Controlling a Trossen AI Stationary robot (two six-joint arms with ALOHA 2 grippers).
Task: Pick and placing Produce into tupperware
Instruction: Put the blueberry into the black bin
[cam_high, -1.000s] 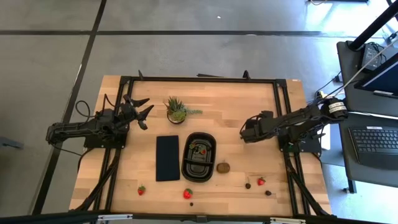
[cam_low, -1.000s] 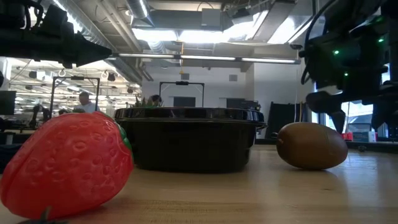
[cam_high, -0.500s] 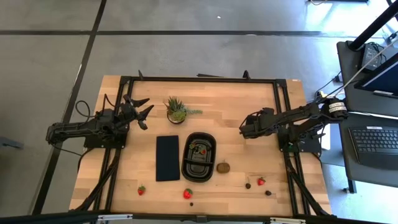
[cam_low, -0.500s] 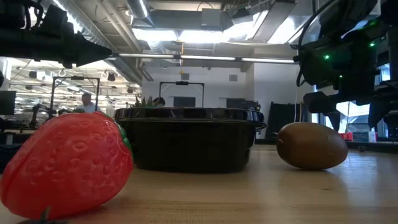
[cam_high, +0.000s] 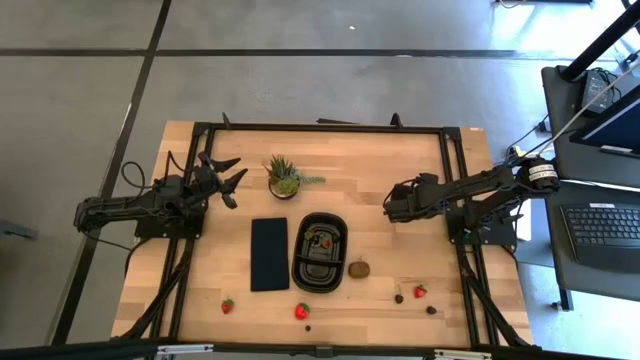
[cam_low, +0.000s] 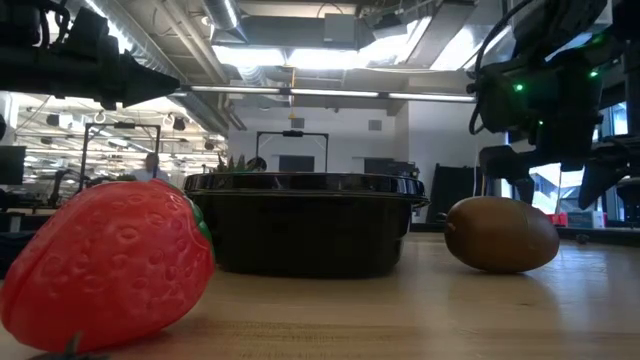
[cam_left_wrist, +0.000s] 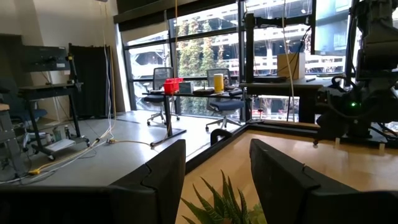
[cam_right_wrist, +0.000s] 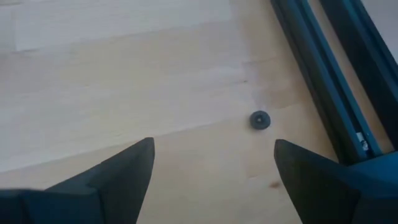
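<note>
I see the table (cam_high: 400, 160) is made of pale wood planks, with a smooth, matt face and fine grain lines. A dark metal frame (cam_high: 320, 127) runs around it and looks painted and dull. The tupperware (cam_low: 305, 225) is black plastic, a little glossy on its wall, with a ridged rim. The near strawberry (cam_low: 105, 265) has a shiny red skin covered with small dimples, like moulded plastic. The kiwi (cam_low: 500, 234) is brown with a soft, satin surface and only a weak shine. The flat panel (cam_high: 269, 254) beside the tupperware is dark and matt. The fingers (cam_right_wrist: 115, 177) of the right pincer (cam_right_wrist: 211, 171) look like dark, matt plastic. The potted plant (cam_high: 285, 176) has stiff green leaves.
</note>
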